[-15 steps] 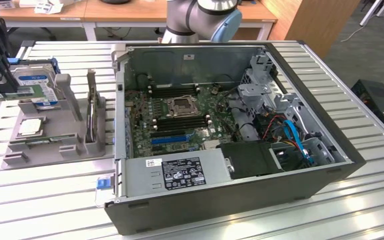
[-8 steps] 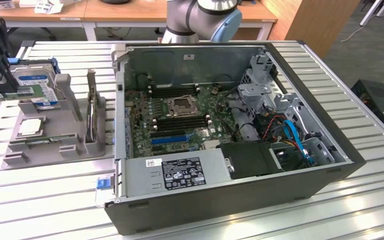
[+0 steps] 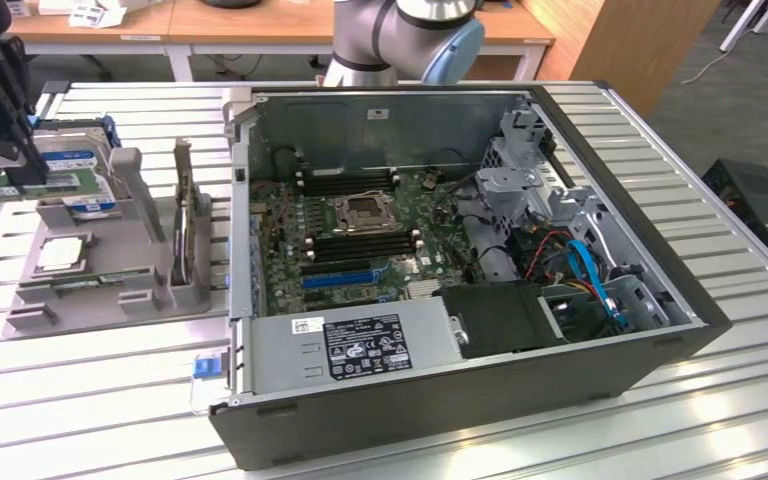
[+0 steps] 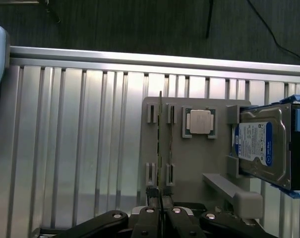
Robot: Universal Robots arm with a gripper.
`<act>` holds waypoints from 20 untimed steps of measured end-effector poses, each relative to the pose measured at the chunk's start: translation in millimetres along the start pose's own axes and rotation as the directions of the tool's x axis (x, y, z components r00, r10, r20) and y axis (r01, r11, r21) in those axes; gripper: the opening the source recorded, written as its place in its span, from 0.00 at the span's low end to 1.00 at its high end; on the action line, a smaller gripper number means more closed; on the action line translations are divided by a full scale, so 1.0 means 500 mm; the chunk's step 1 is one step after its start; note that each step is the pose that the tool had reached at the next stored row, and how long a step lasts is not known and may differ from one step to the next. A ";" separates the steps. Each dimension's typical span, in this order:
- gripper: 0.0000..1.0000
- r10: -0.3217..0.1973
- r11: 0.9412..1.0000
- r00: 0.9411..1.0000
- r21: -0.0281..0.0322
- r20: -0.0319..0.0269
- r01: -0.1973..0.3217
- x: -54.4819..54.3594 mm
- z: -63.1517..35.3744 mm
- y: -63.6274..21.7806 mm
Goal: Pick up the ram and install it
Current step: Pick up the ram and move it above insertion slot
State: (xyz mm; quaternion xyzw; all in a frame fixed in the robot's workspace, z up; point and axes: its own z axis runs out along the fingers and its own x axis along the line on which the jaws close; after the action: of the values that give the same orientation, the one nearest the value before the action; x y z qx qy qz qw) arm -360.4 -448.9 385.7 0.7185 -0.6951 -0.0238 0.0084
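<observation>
Gripper (image 4: 160, 201) clamped on the ram (image 4: 160, 144), edge-on over the slotted end of the grey fixture (image 4: 199, 163). Processor (image 4: 199, 121) just beside; hard drive (image 4: 259, 144) at the other end.

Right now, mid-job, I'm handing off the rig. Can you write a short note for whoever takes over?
Tool: shut on the ram, gripping it near its middle.
Where: the ram sits in line with the slotted holders of the grey parts tray. In the exterior view it looks lifted above the tray, which stands to the exterior view's left of the open computer case.
Done: the ram is grasped.
Left: the ram is not installed. The black memory slots inside the case look unfilled.
</observation>
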 end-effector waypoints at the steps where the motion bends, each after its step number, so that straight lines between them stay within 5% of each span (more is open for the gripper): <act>1: 0.13 0.000 1.000 1.000 0.000 0.000 0.000 0.000 0.000 -0.003; 20: 0.13 0.000 1.000 1.000 -0.003 0.000 0.000 0.002 -0.006 -0.061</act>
State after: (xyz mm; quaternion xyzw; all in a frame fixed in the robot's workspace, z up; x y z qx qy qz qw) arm -329.7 -448.9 387.4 0.7184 -0.6951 -0.0250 0.0095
